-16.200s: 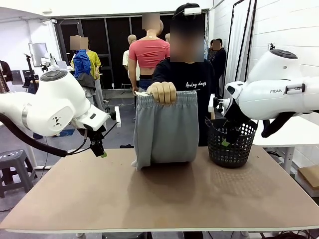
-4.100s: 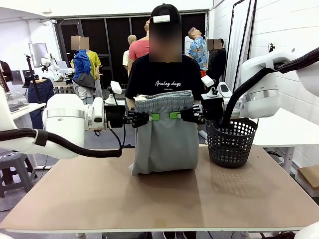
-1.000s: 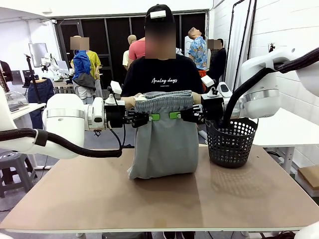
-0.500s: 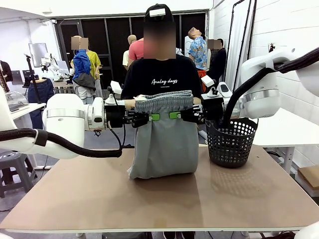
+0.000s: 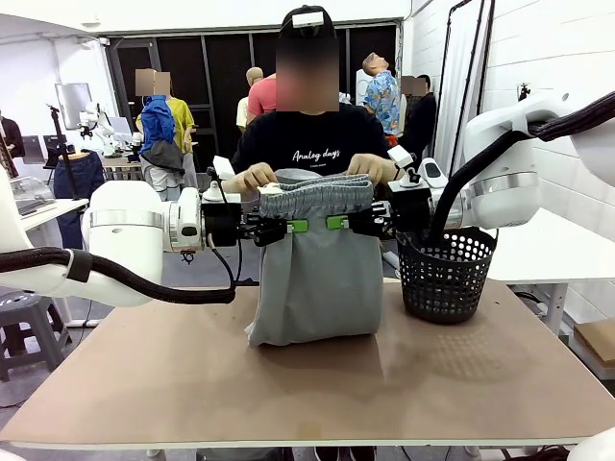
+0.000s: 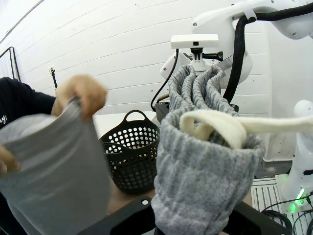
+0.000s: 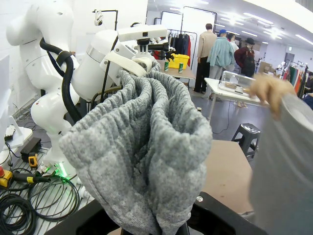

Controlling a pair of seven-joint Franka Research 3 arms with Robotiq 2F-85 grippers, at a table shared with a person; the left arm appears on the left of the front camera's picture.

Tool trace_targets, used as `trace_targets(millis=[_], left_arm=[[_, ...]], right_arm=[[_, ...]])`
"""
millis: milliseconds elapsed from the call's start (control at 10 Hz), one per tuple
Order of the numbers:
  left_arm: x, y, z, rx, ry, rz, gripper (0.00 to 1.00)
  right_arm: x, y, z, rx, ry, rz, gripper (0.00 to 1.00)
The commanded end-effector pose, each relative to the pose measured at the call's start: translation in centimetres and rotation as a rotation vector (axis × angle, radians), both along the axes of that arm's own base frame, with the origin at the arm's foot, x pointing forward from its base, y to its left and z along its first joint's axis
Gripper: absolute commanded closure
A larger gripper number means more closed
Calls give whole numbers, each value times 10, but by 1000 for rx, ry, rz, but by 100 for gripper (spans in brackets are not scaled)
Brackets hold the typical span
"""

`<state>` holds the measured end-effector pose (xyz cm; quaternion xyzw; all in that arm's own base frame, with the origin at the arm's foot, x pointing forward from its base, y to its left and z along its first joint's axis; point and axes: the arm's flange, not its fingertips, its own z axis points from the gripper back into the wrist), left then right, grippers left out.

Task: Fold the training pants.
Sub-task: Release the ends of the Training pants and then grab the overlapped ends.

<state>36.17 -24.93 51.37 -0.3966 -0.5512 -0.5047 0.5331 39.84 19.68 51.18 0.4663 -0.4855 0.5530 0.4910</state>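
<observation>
Basket on table, just beside training pants.

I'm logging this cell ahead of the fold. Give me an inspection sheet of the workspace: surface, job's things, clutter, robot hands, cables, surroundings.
Surface: brown table, carrying the pants' lower end and a basket.
Job's things: training pants hang by the waistband, lower edge smooth and straight; the person's hands hold up the legs' cloth behind the waistband.
Clutter: black mesh basket on the table's right, beside the pants.
Hands: left hand and right hand each shut on the waistband, one per end.
Cables: black hose loops along the left arm; loose leads on the floor.
Surroundings: people and tables behind; stool at left.
</observation>
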Motion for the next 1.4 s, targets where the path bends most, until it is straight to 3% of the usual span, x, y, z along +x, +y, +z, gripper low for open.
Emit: trace_targets(millis=[0, 1300], left_arm=[[-2, -2, 3, -9, 5, 14, 100], [-2, -2, 3, -9, 5, 14, 100]], right_arm=[[-4, -2, 0, 13, -4, 7, 100], [-4, -2, 0, 13, -4, 7, 100]])
